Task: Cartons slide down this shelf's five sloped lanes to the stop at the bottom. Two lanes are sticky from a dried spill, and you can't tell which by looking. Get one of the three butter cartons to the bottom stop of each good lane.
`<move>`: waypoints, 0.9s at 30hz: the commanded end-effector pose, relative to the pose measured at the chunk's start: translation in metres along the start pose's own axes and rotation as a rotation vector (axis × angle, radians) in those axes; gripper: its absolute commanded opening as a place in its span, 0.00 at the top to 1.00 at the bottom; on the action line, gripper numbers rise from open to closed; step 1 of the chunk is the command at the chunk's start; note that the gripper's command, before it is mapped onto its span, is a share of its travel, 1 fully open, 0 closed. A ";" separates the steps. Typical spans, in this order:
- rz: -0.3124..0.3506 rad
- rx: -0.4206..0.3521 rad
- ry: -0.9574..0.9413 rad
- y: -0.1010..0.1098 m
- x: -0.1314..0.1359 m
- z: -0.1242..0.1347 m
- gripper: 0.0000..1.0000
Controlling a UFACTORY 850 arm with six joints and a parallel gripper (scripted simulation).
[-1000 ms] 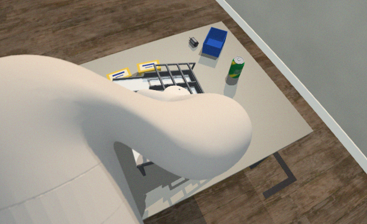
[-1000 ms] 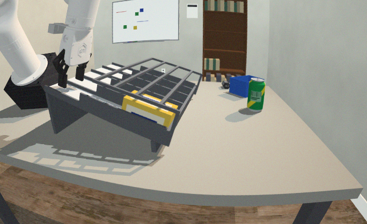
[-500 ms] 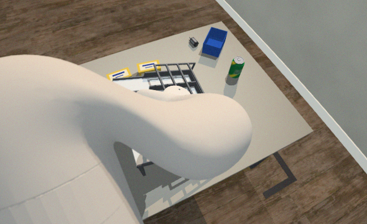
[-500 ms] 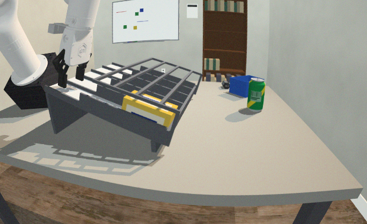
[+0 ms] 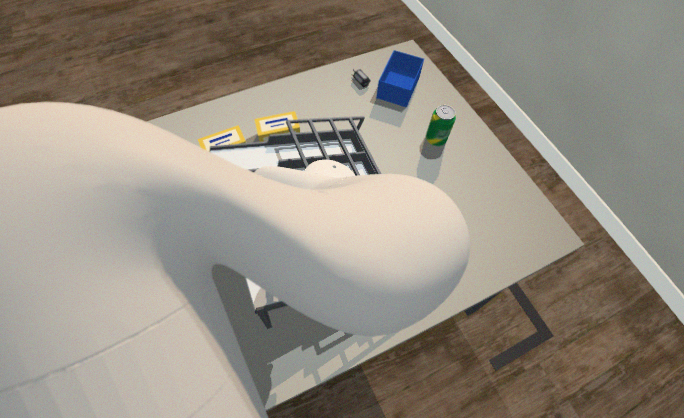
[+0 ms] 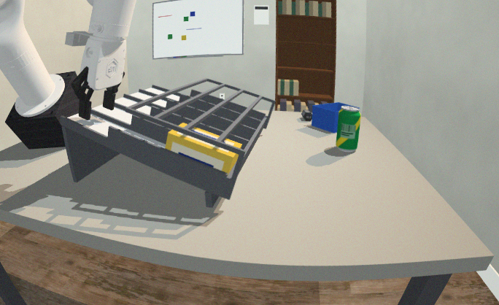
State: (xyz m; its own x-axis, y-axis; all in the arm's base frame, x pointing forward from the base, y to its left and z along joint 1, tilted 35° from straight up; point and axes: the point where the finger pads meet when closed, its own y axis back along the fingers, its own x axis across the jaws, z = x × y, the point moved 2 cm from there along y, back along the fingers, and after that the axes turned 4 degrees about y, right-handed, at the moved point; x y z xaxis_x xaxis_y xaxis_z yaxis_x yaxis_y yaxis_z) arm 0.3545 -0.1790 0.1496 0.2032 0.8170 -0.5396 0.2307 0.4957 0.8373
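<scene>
Beige desk: fills the lower and middle frame in the exterior view; carries everything below.
Arm: white, upper left of the exterior view; in the top view its bulk hides most of the left and centre.
Shelf: dark grey sloped rack, left of centre, five lanes split by bars, low stop wall along its right end.
Butter carton at stop: yellow with a white panel and blue band, lying against the bottom stop of a lane toward the rack's right side; the exact lane cannot be told.
Other butter cartons: two yellow cartons with white labels and blue stripes, side by side at the rack's far edge in the upper centre of the top view; the stripes are too small to read as words.
Blue bin: open box, right of centre, behind the can.
Can: green and yellow, upright, pale barcode-like label, text illegible.
Pincer: released, black fingers spread with nothing between them, pointing down just over the rack's left end, upper left.
Pincer housing: a small hexagon emblem, unreadable.
Small dark object: left of the bin, identity unclear.
</scene>
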 end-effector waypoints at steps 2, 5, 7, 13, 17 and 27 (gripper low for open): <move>0.000 -0.001 0.000 0.000 0.000 0.000 0.11; 0.000 -0.001 0.000 0.000 0.000 0.000 0.11; 0.000 -0.001 0.000 0.000 0.000 0.000 0.11; 0.000 -0.001 0.000 0.000 0.000 0.000 0.11; 0.000 -0.001 0.000 0.000 0.000 0.000 0.10; 0.000 -0.001 0.000 0.000 0.000 0.000 0.10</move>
State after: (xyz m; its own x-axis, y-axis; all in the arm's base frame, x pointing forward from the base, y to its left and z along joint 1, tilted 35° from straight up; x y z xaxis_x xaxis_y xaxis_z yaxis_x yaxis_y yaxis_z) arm 0.3545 -0.1790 0.1496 0.2032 0.8170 -0.5396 0.2307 0.4957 0.8373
